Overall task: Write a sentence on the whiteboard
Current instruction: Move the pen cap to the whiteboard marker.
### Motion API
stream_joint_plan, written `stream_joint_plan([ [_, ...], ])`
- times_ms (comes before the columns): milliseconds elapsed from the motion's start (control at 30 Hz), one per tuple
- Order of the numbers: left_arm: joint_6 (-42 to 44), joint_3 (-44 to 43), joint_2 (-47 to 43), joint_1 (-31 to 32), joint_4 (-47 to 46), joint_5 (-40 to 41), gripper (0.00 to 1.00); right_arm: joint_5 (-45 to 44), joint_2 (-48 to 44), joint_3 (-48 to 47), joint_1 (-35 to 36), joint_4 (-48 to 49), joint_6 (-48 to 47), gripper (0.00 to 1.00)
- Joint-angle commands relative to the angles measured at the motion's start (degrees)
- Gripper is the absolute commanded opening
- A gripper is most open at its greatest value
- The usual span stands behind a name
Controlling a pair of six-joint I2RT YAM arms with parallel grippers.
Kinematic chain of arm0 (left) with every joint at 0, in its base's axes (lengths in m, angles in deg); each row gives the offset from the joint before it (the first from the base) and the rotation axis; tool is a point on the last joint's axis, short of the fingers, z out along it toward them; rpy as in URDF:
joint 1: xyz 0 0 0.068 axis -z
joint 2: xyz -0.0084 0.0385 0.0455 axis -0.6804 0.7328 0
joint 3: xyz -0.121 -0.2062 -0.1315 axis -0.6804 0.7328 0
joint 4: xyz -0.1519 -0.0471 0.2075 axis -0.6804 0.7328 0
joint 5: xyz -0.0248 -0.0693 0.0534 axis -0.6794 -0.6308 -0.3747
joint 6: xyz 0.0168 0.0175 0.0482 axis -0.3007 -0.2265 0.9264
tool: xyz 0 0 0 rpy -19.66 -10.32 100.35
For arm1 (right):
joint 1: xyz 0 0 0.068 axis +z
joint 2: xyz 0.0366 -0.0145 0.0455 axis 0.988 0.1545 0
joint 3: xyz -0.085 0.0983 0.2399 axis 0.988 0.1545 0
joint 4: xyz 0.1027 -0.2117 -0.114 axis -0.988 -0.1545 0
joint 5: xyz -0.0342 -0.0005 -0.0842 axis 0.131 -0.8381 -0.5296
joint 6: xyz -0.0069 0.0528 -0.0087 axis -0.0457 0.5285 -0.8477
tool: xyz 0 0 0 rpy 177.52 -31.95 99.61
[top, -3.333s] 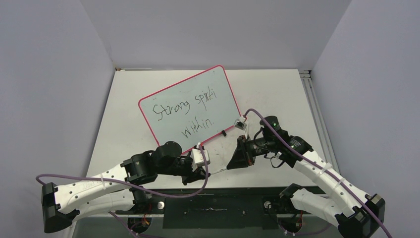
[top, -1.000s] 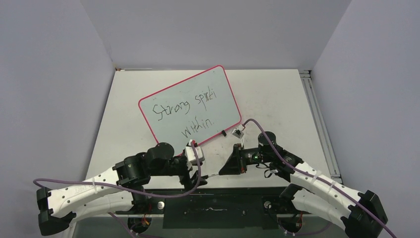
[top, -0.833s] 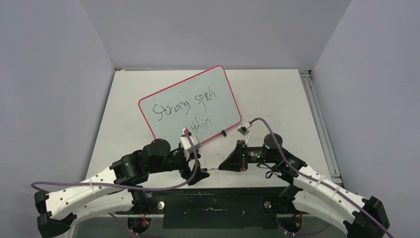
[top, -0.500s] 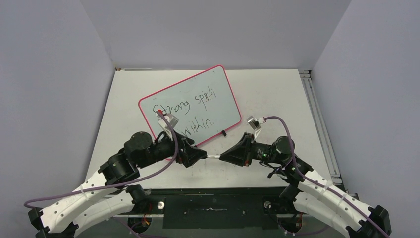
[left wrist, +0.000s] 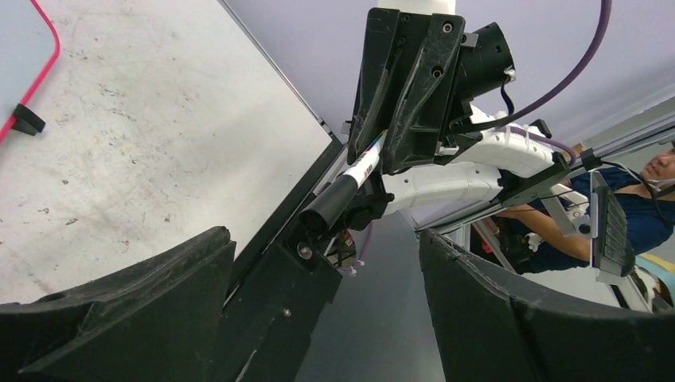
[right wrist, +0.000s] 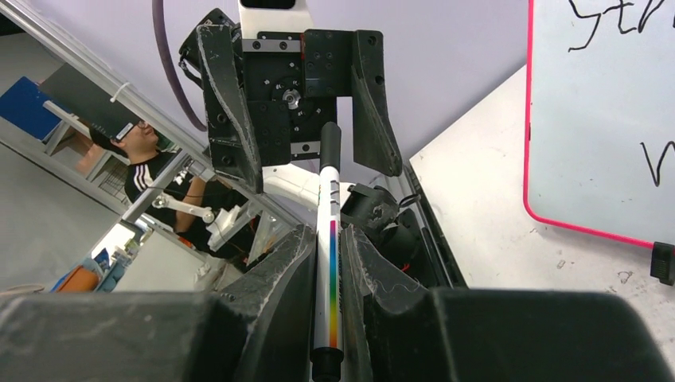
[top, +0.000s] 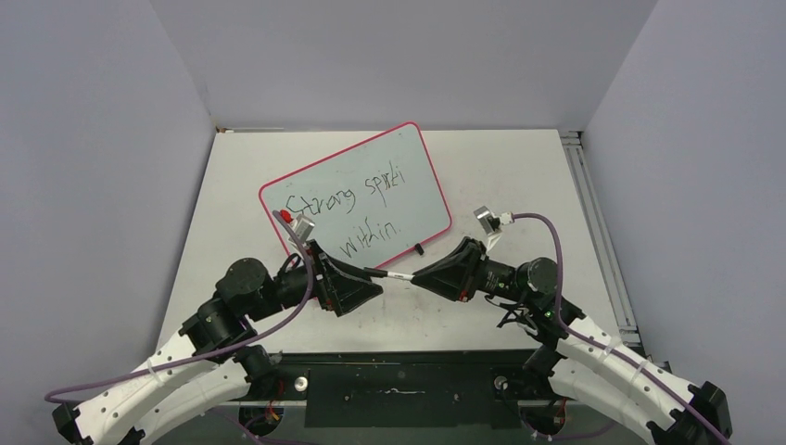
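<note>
The whiteboard [top: 371, 190], pink-rimmed, lies tilted on the table's middle, and its corner shows in both wrist views [left wrist: 20, 40] [right wrist: 597, 119]. The sentence [top: 345, 211] reads "Strong spirit within." in two black lines. My right gripper [top: 419, 275] [right wrist: 328, 263] is shut on a white marker [top: 394, 275] [right wrist: 329, 191] with a rainbow stripe, held level above the table. Its black end [left wrist: 326, 208] points into my left gripper [top: 371, 283] [left wrist: 326, 302]. That gripper faces it with its jaws wide open and touches nothing.
The white tabletop [top: 519, 185] is scuffed. A small black foot [top: 419, 248] sticks out from the board's near edge. A black rail [top: 399, 357] runs along the near table edge, and a metal rail [top: 593, 213] along the right. People [left wrist: 637, 175] sit beyond the table.
Both grippers have risen from the near edge and moved towards the board. The left wrist has swung round to face the marker, which the right gripper kept holding.
</note>
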Motion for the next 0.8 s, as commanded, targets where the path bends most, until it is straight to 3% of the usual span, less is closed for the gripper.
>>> stream_joint_plan([
  [0,-3.1,0.7,-0.1,-0.6,-7.8,-2.9,0.83,1.0,1.3,-1.7,0.6,7.1,2.1,0.05],
  [267,-3.0,0.5,-0.6,-0.9,-10.5,-2.6,0.82,1.9,1.1,-1.2,1.3,6.0,2.2,0.05],
  [467,-3.0,0.7,-1.1,-1.1,-9.5,-1.7,0.63,2.6,1.1,-1.1,1.5,6.0,2.5,0.05],
  [767,-4.3,1.4,-1.4,-1.2,-9.7,-2.4,0.45,2.6,1.4,0.7,1.8,9.8,4.2,0.05],
])
